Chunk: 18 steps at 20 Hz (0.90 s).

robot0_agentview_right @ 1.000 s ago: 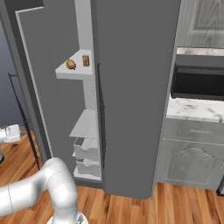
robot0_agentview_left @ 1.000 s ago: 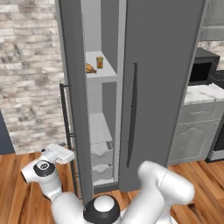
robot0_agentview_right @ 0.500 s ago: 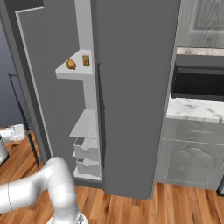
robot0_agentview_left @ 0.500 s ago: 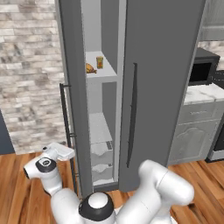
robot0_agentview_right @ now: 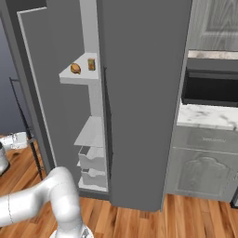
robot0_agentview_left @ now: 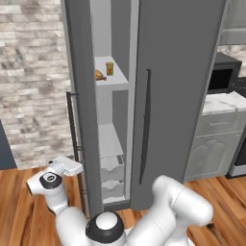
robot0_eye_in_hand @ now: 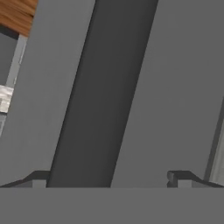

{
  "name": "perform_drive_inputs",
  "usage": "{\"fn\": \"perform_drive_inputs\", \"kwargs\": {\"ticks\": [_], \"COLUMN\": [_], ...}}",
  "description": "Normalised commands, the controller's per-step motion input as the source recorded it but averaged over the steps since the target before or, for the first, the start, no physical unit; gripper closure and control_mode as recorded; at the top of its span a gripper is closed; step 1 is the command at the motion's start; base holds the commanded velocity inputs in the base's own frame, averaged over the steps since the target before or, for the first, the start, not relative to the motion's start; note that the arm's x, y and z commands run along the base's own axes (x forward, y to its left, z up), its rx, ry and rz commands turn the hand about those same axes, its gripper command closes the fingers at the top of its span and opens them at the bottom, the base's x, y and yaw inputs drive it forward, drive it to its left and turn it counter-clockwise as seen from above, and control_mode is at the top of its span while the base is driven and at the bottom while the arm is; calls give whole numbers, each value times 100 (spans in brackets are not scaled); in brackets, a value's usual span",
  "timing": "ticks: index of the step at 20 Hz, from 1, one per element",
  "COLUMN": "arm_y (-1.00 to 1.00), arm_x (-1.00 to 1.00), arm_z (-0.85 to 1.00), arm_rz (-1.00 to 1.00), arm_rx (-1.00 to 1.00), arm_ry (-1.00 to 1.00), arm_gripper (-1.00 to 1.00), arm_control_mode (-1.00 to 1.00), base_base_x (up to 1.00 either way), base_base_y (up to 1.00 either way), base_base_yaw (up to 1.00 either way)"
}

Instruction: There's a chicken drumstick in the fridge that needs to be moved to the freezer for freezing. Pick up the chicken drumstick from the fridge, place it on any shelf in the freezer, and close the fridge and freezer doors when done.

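Kitchen setting: brick wall at 9 o'clock, wooden floor, grey cabinets and a marble counter at 3 o'clock.

The small golden-brown chicken drumstick lies on a pale grey shelf at about 11 o'clock in the left base view, just beside a small upright orange-yellow carton. Both sit inside a compartment of the tall dark grey side-by-side appliance, one door ajar, the other door closed.

The two-finger gripper is low at 8 o'clock, well apart from the drumstick. Its fingertips are spread wide, straddling a long dark vertical bar, apparently the door's handle; contact cannot be confirmed, and nothing is held.

Risks, as judged: the opening looks narrow, so reaching for the drumstick now could strike the door edge. Pulling with the jaws unclosed could let the bar slip free. A careless reach could topple the carton.
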Motion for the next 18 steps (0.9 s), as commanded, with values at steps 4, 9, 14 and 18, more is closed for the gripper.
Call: {"fn": "perform_drive_inputs", "kwargs": {"ticks": [4, 9, 14, 18], "arm_y": [-48, -62, -77, -70], "arm_x": [0, 1, 4, 11], "arm_z": [0, 0, 0, 0], "arm_rz": [0, 0, 0, 0], "arm_rx": [0, 1, 6, 6], "arm_ry": [0, 0, 0, 0], "arm_gripper": [-100, -100, -100, -100], "arm_control_mode": [-100, -100, -100, -100], "base_base_x": [0, 0, 0, 0], "base_base_y": [0, 0, 0, 0], "base_base_yaw": [0, 0, 0, 0]}}
